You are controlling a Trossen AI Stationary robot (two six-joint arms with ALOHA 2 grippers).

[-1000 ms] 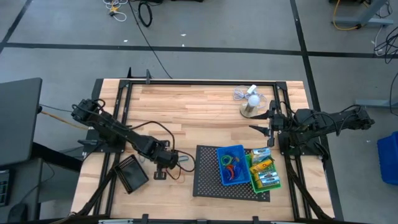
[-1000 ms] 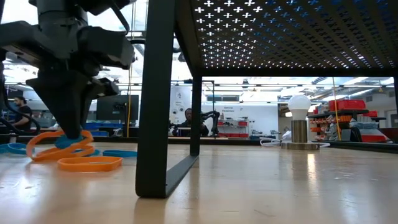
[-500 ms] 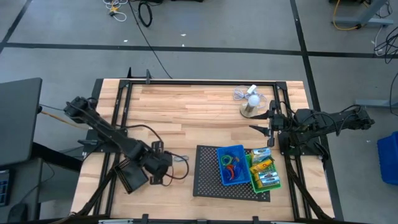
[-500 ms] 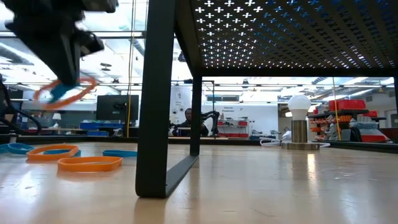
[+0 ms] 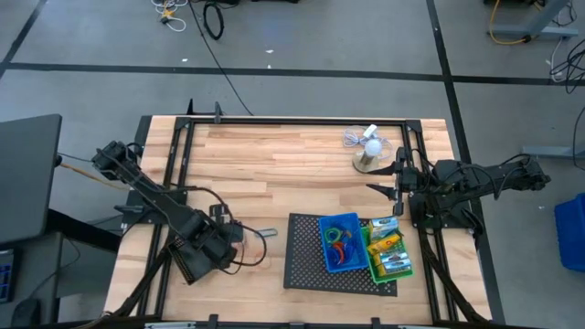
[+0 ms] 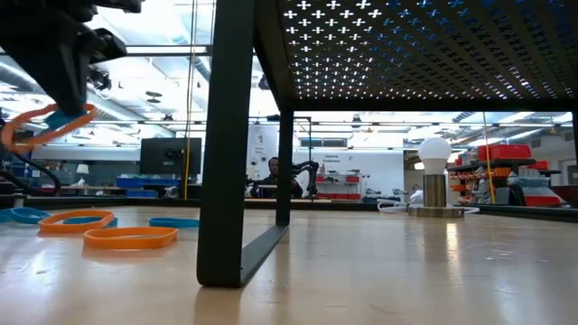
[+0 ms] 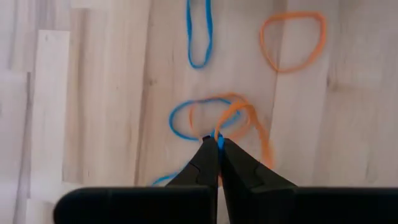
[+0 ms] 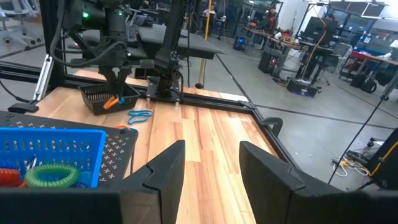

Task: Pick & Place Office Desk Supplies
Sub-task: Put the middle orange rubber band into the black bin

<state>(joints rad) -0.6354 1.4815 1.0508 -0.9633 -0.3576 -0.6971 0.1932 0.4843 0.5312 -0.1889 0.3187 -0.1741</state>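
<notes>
My left gripper (image 6: pixel 61 90) hangs above the table's near left part, shut on an orange rubber band (image 6: pixel 41 128) and a blue one (image 7: pixel 220 142). It is beside the black bin (image 5: pixel 187 259). More orange loops (image 6: pixel 128 237) and blue loops (image 6: pixel 173 221) lie flat on the wood below. The blue bin (image 5: pixel 340 241) with bands and the green bin (image 5: pixel 388 253) with small boxes stand on the mesh tray (image 5: pixel 306 260). My right gripper (image 8: pixel 208 165) waits open at the table's right side, with nothing between its fingers. My left gripper pinches the orange band and the blue band together at one spot of their loops (image 7: pixel 219 138), only at the free ends of its two shut fingers. The fingers slant down from above. Both bands hang slack below the tips, lifted clear of the table.
A white bulb lamp (image 5: pixel 369 153) on a round base stands at the far right. The mesh tray's black leg (image 6: pixel 226 181) rises in the low view. Bare wood lies across the table's far half.
My left gripper has risen from the pile of bands and gone toward the table's near left, toward the black bin, tipping as it went. It stays shut. The orange and blue bands have come up with it, clear of the table; the other loops stay put.
</notes>
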